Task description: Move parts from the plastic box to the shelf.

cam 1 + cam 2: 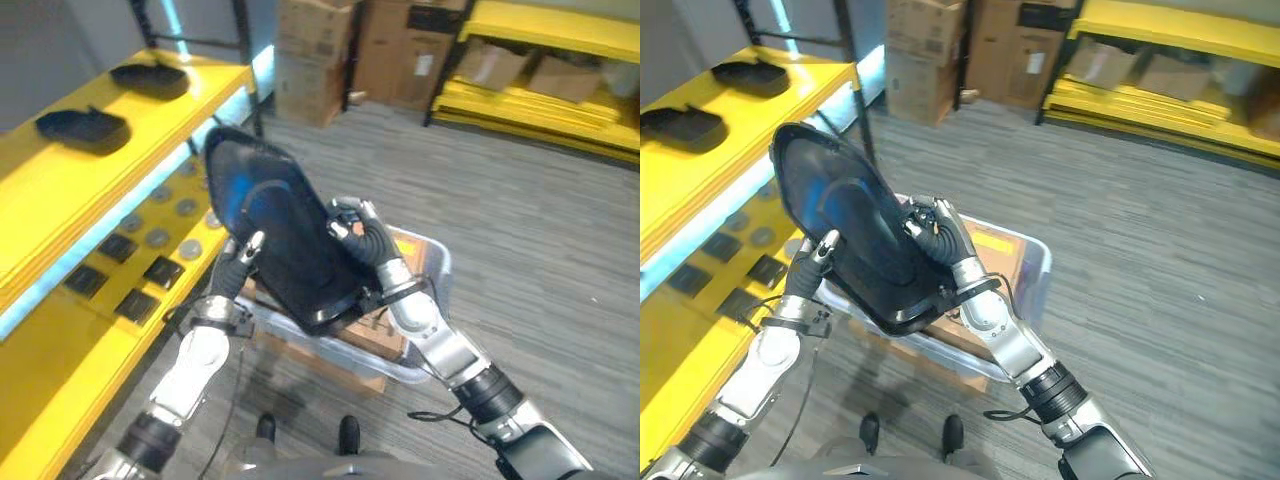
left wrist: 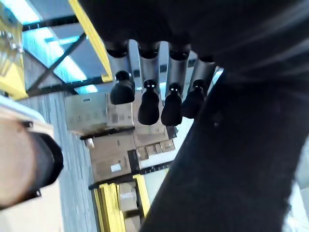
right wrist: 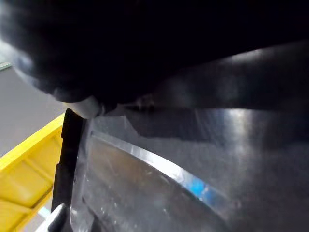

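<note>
Above the clear plastic box (image 1: 425, 262), a large black part (image 1: 275, 235) is held up in the air between both hands. Its long axis runs diagonally, the narrower upper end pointing up and toward the yellow shelf (image 1: 60, 200) on the robot's left, the lower end down over the box. The right hand (image 1: 365, 240) grips the part's right edge with fingers curled round it. The left hand (image 1: 240, 258) lies against the part's left side, fingers nearly straight, helping to hold it up. Two smaller black parts (image 1: 85, 128) already lie on the shelf's top. Cardboard boxes (image 1: 315, 55) stand on the floor beyond.
</note>
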Available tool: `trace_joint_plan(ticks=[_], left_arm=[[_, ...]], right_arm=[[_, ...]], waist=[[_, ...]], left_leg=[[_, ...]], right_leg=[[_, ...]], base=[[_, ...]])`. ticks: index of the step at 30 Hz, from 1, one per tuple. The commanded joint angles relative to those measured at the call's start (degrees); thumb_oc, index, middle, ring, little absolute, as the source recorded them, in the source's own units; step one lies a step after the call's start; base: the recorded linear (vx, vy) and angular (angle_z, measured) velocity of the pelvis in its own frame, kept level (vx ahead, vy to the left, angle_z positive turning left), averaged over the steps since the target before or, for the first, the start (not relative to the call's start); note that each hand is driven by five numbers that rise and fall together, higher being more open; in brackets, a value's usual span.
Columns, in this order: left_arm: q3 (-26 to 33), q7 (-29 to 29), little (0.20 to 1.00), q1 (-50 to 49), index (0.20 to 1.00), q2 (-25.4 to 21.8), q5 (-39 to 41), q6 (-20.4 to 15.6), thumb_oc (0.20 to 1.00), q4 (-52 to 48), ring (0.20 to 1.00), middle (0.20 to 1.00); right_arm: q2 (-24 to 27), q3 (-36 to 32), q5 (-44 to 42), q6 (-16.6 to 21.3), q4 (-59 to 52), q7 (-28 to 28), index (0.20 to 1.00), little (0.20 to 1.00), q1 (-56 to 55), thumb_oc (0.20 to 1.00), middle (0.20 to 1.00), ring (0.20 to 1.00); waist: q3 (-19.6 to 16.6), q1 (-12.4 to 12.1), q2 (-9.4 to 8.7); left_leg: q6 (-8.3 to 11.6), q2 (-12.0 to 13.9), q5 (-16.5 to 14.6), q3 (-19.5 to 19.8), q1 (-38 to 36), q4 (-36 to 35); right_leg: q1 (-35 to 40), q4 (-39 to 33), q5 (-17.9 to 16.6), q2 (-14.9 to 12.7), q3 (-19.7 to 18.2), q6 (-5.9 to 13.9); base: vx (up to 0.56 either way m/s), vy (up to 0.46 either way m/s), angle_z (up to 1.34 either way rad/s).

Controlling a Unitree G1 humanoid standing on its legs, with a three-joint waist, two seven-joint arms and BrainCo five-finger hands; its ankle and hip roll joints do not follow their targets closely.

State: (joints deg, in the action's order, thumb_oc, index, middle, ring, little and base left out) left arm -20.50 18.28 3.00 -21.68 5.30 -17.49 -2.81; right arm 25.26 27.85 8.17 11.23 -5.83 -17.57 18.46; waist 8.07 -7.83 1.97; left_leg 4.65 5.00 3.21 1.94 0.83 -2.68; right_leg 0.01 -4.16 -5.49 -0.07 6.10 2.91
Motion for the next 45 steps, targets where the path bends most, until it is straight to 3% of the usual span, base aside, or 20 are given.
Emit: trace_joint_plan(ticks=[1, 4, 5, 10, 21, 22, 24, 25, 26, 29, 30, 35, 36, 37, 38, 39, 40, 42, 44, 45], left_arm=[[8.6, 1.8, 0.2, 4.6, 0.2, -1.6, 1.9, -4.0, 0.2, 0.3, 0.2, 0.2], [8.6, 0.5, 0.2, 4.3, 0.2, -1.4, 1.9, -4.0, 0.2, 0.2, 0.2, 0.2], [8.8, -0.1, 0.2, 3.9, 0.2, -1.7, 2.2, -4.2, 0.2, 0.0, 0.2, 0.2], [10.0, -0.4, 0.2, 2.7, 0.2, -3.5, 1.1, -4.2, 0.2, -1.0, 0.2, 0.2], [14.7, 1.3, 0.2, 2.0, 0.2, -7.0, -2.7, -3.7, 0.2, -5.7, 0.2, 0.2], [14.3, 1.4, 0.2, 2.9, 0.2, -7.5, -2.4, -3.9, 0.2, -5.9, 0.2, 0.2], [13.3, 0.8, 0.2, 4.5, 0.2, -7.6, -2.2, -4.4, 0.2, -5.2, 0.2, 0.2], [13.2, 0.8, 0.2, 4.5, 0.2, -7.6, -2.2, -4.4, 0.2, -5.1, 0.2, 0.2], [12.8, -0.1, 0.2, 5.1, 0.2, -7.8, -2.4, -4.5, 0.2, -4.6, 0.2, 0.2], [12.5, -0.8, 0.2, 5.2, 0.2, -7.9, -2.1, -4.6, 0.2, -4.7, 0.2, 0.2], [11.0, -1.5, 0.2, 6.3, 0.2, -7.2, -1.5, -4.5, 0.2, -4.3, 0.2, 0.2], [9.8, -2.3, 0.2, 6.8, 0.2, -5.4, -1.1, -4.9, 0.2, -4.3, 0.2, 0.2], [10.2, -2.2, 0.2, 6.4, 0.2, -5.3, -0.7, -5.2, 0.2, -4.5, 0.2, 0.2], [10.8, -2.9, 0.2, 5.2, 0.2, -4.6, 1.5, -5.4, 0.2, -5.2, 0.2, 0.2], [11.2, -3.0, 0.2, 4.7, 0.2, -3.8, 3.0, -5.1, 0.2, -4.9, 0.2, 0.2], [11.2, -3.1, 0.2, 4.7, 0.2, -3.8, 3.0, -5.0, 0.2, -4.9, 0.2, 0.2], [11.7, -3.0, 0.2, 4.0, 0.2, -3.2, 3.2, -5.0, 0.2, -4.7, 0.2, 0.2], [12.3, -3.3, 0.2, 2.8, 0.2, -2.7, 3.7, -4.9, 0.2, -4.5, 0.2, 0.2], [12.6, -2.3, 0.2, 3.0, 0.2, -2.6, 3.6, -4.6, 0.2, -3.3, 0.2, 0.2], [12.6, -2.3, 0.2, 3.0, 0.2, -2.6, 3.6, -4.6, 0.2, -3.3, 0.2, 0.2]], right_arm=[[0.6, -1.3, -4.6, 7.7, -6.1, 1.9, 0.2, 0.2, 0.3, 0.2, 0.2, 0.2], [1.8, -3.0, -4.7, 7.5, -5.8, 2.1, 0.2, 0.2, -1.0, 0.2, 0.2, 0.2], [2.1, -3.8, -4.6, 7.5, -5.5, 2.1, 0.2, 0.2, -1.7, 0.2, 0.2, 0.2], [1.9, -4.7, -4.6, 7.4, -5.5, 2.3, 0.2, 0.2, -2.3, 0.2, 0.2, 0.2], [-1.3, -4.3, -6.1, 7.6, -5.9, 4.5, 0.2, 0.2, 1.6, 0.2, 0.2, 0.2], [-2.0, -4.5, -6.7, 8.0, -7.4, 4.5, 0.2, 0.2, 1.9, 0.2, 0.2, 0.2], [-2.1, -5.9, -7.0, 8.5, -8.4, 4.2, 0.2, 0.2, 1.2, 0.2, 0.2, 0.2], [-2.1, -6.0, -7.0, 8.4, -8.5, 4.2, 0.2, 0.2, 1.3, 0.2, 0.2, 0.2], [-2.3, -6.8, -8.2, 8.6, -9.2, 5.1, 0.2, 0.2, 0.9, 0.2, 0.2, 0.2], [-2.1, -7.5, -9.3, 9.1, -9.9, 5.4, 0.2, 0.2, 0.4, 0.2, 0.2, 0.2], [-1.1, -9.7, -11.2, 9.8, -11.0, 5.9, 0.2, 0.2, -2.3, 0.2, 0.2, 0.2], [-0.1, -12.0, -12.4, 10.6, -11.3, 5.9, 0.2, 0.2, -5.2, 0.2, 0.2, 0.2], [0.1, -12.0, -13.1, 10.9, -11.3, 6.0, 0.2, 0.2, -5.6, 0.2, 0.2, 0.2], [1.1, -11.8, -14.7, 10.7, -11.4, 7.0, 0.2, 0.2, -5.9, 0.2, 0.2, 0.2], [2.2, -12.3, -14.7, 10.0, -11.2, 7.0, 0.501, 0.501, -5.9, 0.501, 0.501, 0.501], [2.2, -12.3, -14.7, 10.0, -11.2, 7.0, 0.856, 0.856, -5.8, 0.856, 0.856, 0.856], [2.6, -12.1, -14.5, 9.7, -11.1, 7.1, 1.0, 1.0, -5.6, 1.0, 1.0, 1.0], [3.3, -12.0, -14.4, 9.3, -10.7, 7.5, 1.0, 1.0, -5.8, 1.0, 1.0, 1.0], [3.6, -11.4, -14.2, 8.4, -9.7, 7.5, 1.0, 1.0, -5.5, 1.0, 1.0, 1.0], [3.6, -11.4, -14.2, 8.4, -9.7, 7.5, 1.0, 1.0, -5.5, 1.0, 1.0, 1.0]], waist=[[-0.5, 1.0, -2.2], [-0.3, 2.0, -1.97], [-0.3, 2.7, -1.46], [-1.4, 2.6, -0.43], [-2.1, 0.1, -0.98], [-1.5, 0.5, -1.21], [-1.4, 0.9, -1.19], [-1.4, 0.8, -1.16], [-1.4, 0.3, -0.42], [-1.0, 0.6, -0.15], [0.2, 3.6, 0.31], [0.8, 4.8, 0.09], [0.6, 5.2, 0.52], [0.9, 5.2, 1.29], [2.2, 5.1, 1.35], [2.1, 5.3, 1.59], [2.2, 4.8, 1.5], [2.0, 4.5, 1.49], [1.4, 4.2, 0.76], [1.5, 4.2, 0.7]], left_leg=[[4.03, 2.4, -7.5, -4.1, 0.2, 8.5], [4.0, 4.3, -6.2, -8.5, 2.2, 8.9], [4.24, 5.6, -5.2, -13.0, 2.3, 7.8], [4.63, 5.4, -3.9, -16.5, 1.9, 4.6], [-0.03, -3.1, -10.7, -15.0, 4.4, 10.7], [-1.42, -5.2, -11.6, -13.7, 3.9, 10.8], [-2.2, -5.9, -12.4, -12.1, 2.6, 10.2], [-2.2, -5.8, -12.2, -12.2, 2.7, 10.1], [-2.6, -5.6, -12.5, -10.8, 1.3, 9.0], [-2.82, -5.9, -12.6, -10.1, 0.6, 8.4], [-3.35, -7.5, -13.5, -6.5, -2.0, 7.6], [-3.35, -9.9, -16.4, -2.2, -3.8, 10.9], [-2.56, -9.8, -16.5, -1.6, -3.5, 13.2], [1.07, -9.8, -13.9, -1.8, -0.4, 22.1], [5.57, -9.8, -10.2, -1.8, 5.8, 33.4], [5.62, -9.6, -10.5, -1.6, 6.4, 34.3], [6.02, -9.6, -9.7, -1.9, 7.5, 36.7], [5.46, -6.8, -9.9, -3.9, 8.6, 37.6], [3.18, 0.6, -11.3, -7.3, 6.7, 22.8], [3.18, 0.6, -11.2, -7.3, 6.5, 22.6]], right_leg=[[1.1, 12.8, 17.1, -3.1, 1.8, 4.11], [1.8, 13.2, 17.6, -4.7, 6.6, 4.15], [2.4, 13.2, 17.7, -5.7, 9.6, 4.41], [4.2, 10.1, 16.3, -7.0, 13.5, 5.45], [6.0, 10.3, 10.9, -16.9, 11.6, 9.29], [3.1, 16.3, 6.2, -17.8, 6.3, 9.46], [2.0, 17.5, 9.0, -13.0, -1.7, 9.02], [1.9, 17.4, 8.8, -12.9, -1.8, 8.97], [0.4, 16.9, 13.6, -8.7, -5.8, 8.32], [-1.4, 16.7, 14.3, -7.1, -6.5, 7.8], [-6.2, 16.0, 13.8, -0.2, -9.8, 7.71], [-3.5, 13.4, 12.3, 1.7, -10.3, 6.07], [-2.7, 13.3, 12.8, 1.8, -9.8, 5.57], [-1.6, 13.6, 13.4, 1.1, -9.5, 4.93], [0.2, 13.4, 13.9, -0.2, -8.6, 3.79], [0.0, 13.5, 14.0, 0.0, -8.3, 3.75], [1.0, 13.2, 14.5, -0.5, -8.1, 3.02], [3.1, 12.4, 15.2, -1.4, -7.3, 2.37], [3.7, 12.5, 16.8, -3.5, -5.6, 3.08], [3.7, 12.5, 16.8, -3.6, -5.6, 3.08]], base=[[-0.01, -0.048, 0.98], [0.05, 0.022, 1.43], [0.06, 0.062, 2.0], [0.12, 0.109, 1.44], [0.14, 0.22, 0.16], [0.18, 0.276, 0.16], [0.16, 0.166, 0.62], [0.25, 0.106, 1.18], [0.17, 0.074, 0.99], [0.2, 0.046, 0.11], [0.24, 0.046, 0.22], [0.27, -0.058, 1.43], [0.19, -0.108, 1.2], [0.22, -0.145, 1.27], [0.15, -0.1, 0.68], [0.07, -0.049, 0.77], [0.1, -0.011, 0.73], [0.19, 0.008, 0.1], [0.2, 0.052, -0.16], [0.11, 0.091, 0.38]])
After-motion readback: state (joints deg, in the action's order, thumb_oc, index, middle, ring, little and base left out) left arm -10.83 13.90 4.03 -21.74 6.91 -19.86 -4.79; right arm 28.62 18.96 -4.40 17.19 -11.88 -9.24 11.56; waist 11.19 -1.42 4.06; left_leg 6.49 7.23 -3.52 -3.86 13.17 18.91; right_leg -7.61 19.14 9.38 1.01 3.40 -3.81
